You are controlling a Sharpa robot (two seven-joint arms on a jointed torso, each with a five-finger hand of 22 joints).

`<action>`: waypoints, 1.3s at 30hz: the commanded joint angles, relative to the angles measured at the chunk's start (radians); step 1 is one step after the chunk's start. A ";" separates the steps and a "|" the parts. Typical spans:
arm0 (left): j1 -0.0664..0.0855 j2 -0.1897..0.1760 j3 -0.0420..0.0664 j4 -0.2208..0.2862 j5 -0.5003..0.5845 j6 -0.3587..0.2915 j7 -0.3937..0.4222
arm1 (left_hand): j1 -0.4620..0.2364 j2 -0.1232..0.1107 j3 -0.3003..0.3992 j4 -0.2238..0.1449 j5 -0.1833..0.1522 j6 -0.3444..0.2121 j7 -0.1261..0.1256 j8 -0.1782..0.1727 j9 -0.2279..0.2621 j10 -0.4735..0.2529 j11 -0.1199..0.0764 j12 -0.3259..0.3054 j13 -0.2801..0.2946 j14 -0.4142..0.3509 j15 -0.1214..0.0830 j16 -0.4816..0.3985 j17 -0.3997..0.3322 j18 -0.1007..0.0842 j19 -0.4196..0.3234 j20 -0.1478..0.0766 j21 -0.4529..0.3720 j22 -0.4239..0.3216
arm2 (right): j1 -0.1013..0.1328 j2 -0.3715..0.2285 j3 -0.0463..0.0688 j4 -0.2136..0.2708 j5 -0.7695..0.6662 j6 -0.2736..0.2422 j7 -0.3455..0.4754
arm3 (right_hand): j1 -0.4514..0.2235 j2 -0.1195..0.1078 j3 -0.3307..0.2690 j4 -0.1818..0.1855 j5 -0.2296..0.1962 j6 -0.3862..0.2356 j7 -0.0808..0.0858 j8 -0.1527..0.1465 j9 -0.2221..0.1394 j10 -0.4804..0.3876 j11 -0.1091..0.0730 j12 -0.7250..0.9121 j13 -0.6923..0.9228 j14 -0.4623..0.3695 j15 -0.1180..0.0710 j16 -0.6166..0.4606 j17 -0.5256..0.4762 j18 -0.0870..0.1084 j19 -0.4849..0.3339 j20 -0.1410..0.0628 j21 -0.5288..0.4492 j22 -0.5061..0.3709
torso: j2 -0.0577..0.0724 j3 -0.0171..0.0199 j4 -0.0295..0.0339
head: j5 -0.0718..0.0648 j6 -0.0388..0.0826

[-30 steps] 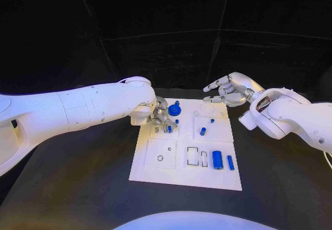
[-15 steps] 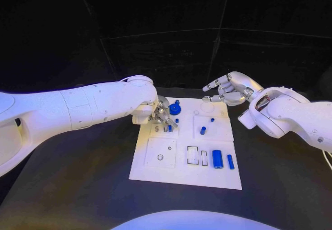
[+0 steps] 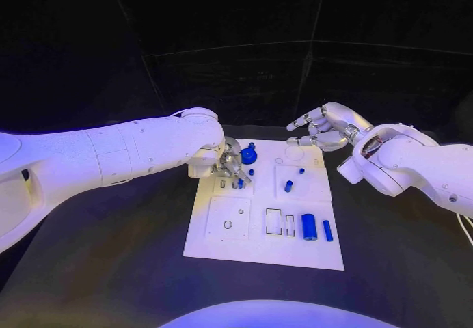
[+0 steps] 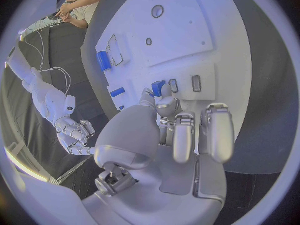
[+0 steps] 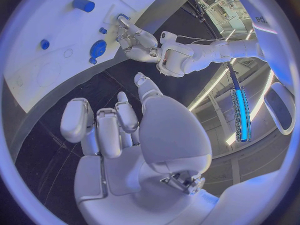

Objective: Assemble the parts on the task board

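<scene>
Change: almost nothing is moved since a second ago; both hands are kept in place.
Left hand [image 3: 230,162]: held low over the task board [image 3: 247,239], fingertips [image 4: 164,105] closed on a small blue part [image 4: 157,88].
Right hand [image 3: 320,130]: held above the board's far edge, fingers apart, nothing gripped.
Blue knob [image 3: 249,156]: just beside the left hand.
Blue cylinder [image 3: 309,227]: well clear of both hands.

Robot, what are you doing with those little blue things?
The robot is fitting small blue parts into a white task board. Its left hand is low over the board's far end, fingers on a small blue part. Its right hand hovers open past the board, holding nothing.
</scene>
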 commanded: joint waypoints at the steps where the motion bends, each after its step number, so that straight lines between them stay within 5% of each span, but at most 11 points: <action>1: 0.001 0.001 0.000 -0.001 -0.005 0.010 -0.007 | 0.021 0.003 0.013 -0.016 -0.002 -0.010 -0.001 0.005 0.003 -0.001 -0.004 0.003 0.001 0.104 -0.009 0.003 0.263 -0.006 0.033 -0.006 0.005 0.045 | 0.002 0.002 0.001 0.000 0.001 0.009 0.000 | 0.007 0.004 -0.006 -0.003 0.008 -0.006 -0.002 0.005 0.001 -0.004 -0.001 -0.004 -0.001 0.040 -0.006 -0.004 -0.001 0.012 -0.006 0.000 -0.005 -0.002 | 0.000 -0.0001 0.0006 | 0.001 -0.002; 7: 0.001 -0.001 0.000 0.001 -0.002 -0.002 -0.005 | 0.085 0.027 0.081 -0.064 0.000 -0.020 -0.007 -0.005 0.002 -0.005 -0.011 -0.003 -0.003 0.104 -0.015 0.003 0.263 -0.005 0.031 -0.010 0.003 0.043 | 0.002 0.003 0.001 -0.003 0.000 0.010 -0.001 | 0.010 0.006 -0.007 -0.004 0.015 -0.006 -0.002 0.006 0.001 -0.004 -0.001 -0.004 -0.002 0.041 -0.007 -0.005 -0.001 0.012 -0.006 0.000 -0.006 -0.002 | 0.000 -0.0001 0.0016 | 0.001 -0.004; 13: 0.001 -0.008 0.000 0.007 0.031 -0.013 -0.002 | 0.149 0.030 0.187 -0.120 0.094 -0.038 -0.007 -0.030 -0.007 -0.017 -0.012 -0.020 -0.013 0.104 -0.017 0.003 0.263 -0.002 0.026 -0.014 -0.006 0.032 | 0.002 0.005 0.001 -0.005 -0.001 0.013 -0.004 | 0.011 0.006 -0.008 -0.004 0.016 -0.006 -0.002 0.006 0.001 -0.004 -0.001 -0.005 -0.003 0.040 -0.007 -0.006 -0.002 0.012 -0.008 0.000 -0.007 -0.005 | -0.001 0.0005 0.0011 | 0.002 -0.004; 16: 0.001 -0.017 0.000 0.015 0.059 -0.022 0.000 | 0.156 0.012 0.260 -0.143 0.111 -0.040 -0.002 -0.037 -0.008 -0.016 -0.008 -0.027 -0.018 0.104 -0.014 0.003 0.263 -0.002 0.025 -0.011 -0.008 0.031 | 0.002 0.005 0.001 -0.006 -0.002 0.014 -0.005 | 0.011 0.006 -0.008 -0.004 0.016 -0.006 -0.002 0.006 0.001 -0.004 -0.001 -0.005 -0.003 0.040 -0.007 -0.006 -0.002 0.012 -0.008 0.000 -0.007 -0.005 | 0.000 -0.0003 0.0016 | 0.001 -0.003; 18: 0.001 -0.027 0.000 0.026 0.081 -0.037 0.002 | 0.108 -0.040 0.412 -0.159 0.113 -0.034 0.000 -0.039 -0.003 -0.010 -0.001 -0.034 -0.026 0.104 -0.008 0.003 0.263 -0.002 0.024 -0.006 -0.010 0.031 | 0.002 0.005 0.001 -0.007 -0.002 0.015 -0.005 | 0.011 0.006 -0.008 -0.004 0.016 -0.006 -0.002 0.006 0.001 -0.004 -0.001 -0.005 -0.003 0.040 -0.007 -0.006 -0.002 0.012 -0.008 0.000 -0.007 -0.005 | -0.001 -0.0003 0.0012 | 0.002 -0.005; 20: 0.001 -0.038 0.000 0.037 0.101 -0.055 0.005 | 0.079 -0.073 0.484 -0.168 0.112 -0.034 0.003 -0.037 0.002 -0.007 -0.001 -0.035 -0.027 0.104 -0.008 0.003 0.263 -0.001 0.024 -0.004 -0.011 0.031 | 0.002 0.005 0.001 -0.007 -0.003 0.016 -0.006 | 0.010 0.006 -0.008 -0.004 0.017 -0.006 -0.002 0.007 0.001 -0.004 -0.001 -0.005 -0.003 0.040 -0.007 -0.006 -0.003 0.012 -0.008 0.000 -0.007 -0.005 | 0.000 -0.0004 0.0024 | 0.001 -0.005; 22: 0.001 -0.049 0.000 0.049 0.119 -0.072 0.007 | -0.011 -0.134 0.663 -0.173 0.105 -0.030 0.006 -0.026 0.020 0.002 0.006 -0.035 -0.031 0.104 -0.010 0.003 0.263 -0.002 0.023 0.001 -0.014 0.031 | 0.002 0.006 0.001 -0.009 -0.003 0.016 -0.006 | 0.010 0.006 -0.008 -0.004 0.017 -0.006 -0.002 0.007 0.001 -0.004 -0.001 -0.005 -0.003 0.040 -0.007 -0.006 -0.003 0.012 -0.008 0.000 -0.007 -0.005 | -0.001 0.0000 0.0028 | 0.001 -0.006; 24: 0.001 -0.061 0.000 0.063 0.133 -0.092 0.009 | -0.023 -0.152 0.703 -0.188 0.105 -0.031 0.006 -0.019 0.028 0.004 -0.002 -0.033 -0.031 0.104 -0.007 0.003 0.263 -0.001 0.023 -0.002 -0.015 0.031 | 0.002 0.006 0.001 -0.010 -0.003 0.017 -0.006 | 0.010 0.006 -0.008 -0.004 0.017 -0.006 -0.002 0.007 0.001 -0.004 -0.001 -0.005 -0.003 0.040 -0.007 -0.006 -0.003 0.012 -0.008 0.000 -0.007 -0.005 | -0.001 0.0004 0.0029 | 0.002 -0.006; 28: 0.001 -0.086 0.000 0.092 0.146 -0.131 0.013 | -0.063 -0.171 0.769 -0.199 0.102 -0.033 0.005 -0.007 0.043 0.009 -0.002 -0.031 -0.032 0.104 -0.007 0.003 0.263 0.000 0.023 -0.003 -0.017 0.031 | 0.002 0.007 0.001 -0.013 -0.003 0.018 -0.006 | 0.010 0.006 -0.008 -0.004 0.017 -0.006 -0.002 0.007 0.001 -0.004 -0.001 -0.005 -0.003 0.040 -0.007 -0.006 -0.003 0.012 -0.008 0.000 -0.007 -0.005 | -0.001 0.0006 0.0034 | 0.000 -0.002; 39: -0.010 -0.154 -0.001 0.180 0.092 -0.279 0.036 | -0.076 -0.180 0.799 -0.210 0.101 -0.034 0.004 0.001 0.053 0.014 -0.004 -0.026 -0.028 0.104 -0.008 0.003 0.263 -0.001 0.025 -0.004 -0.015 0.034 | 0.002 0.003 0.001 -0.017 -0.003 0.027 -0.006 | 0.008 0.006 -0.011 -0.002 0.016 -0.006 -0.002 0.007 0.001 -0.005 -0.001 -0.006 -0.004 0.040 -0.007 -0.008 -0.005 0.013 -0.010 0.000 -0.009 -0.008 | -0.003 -0.0011 0.0069 | 0.003 -0.007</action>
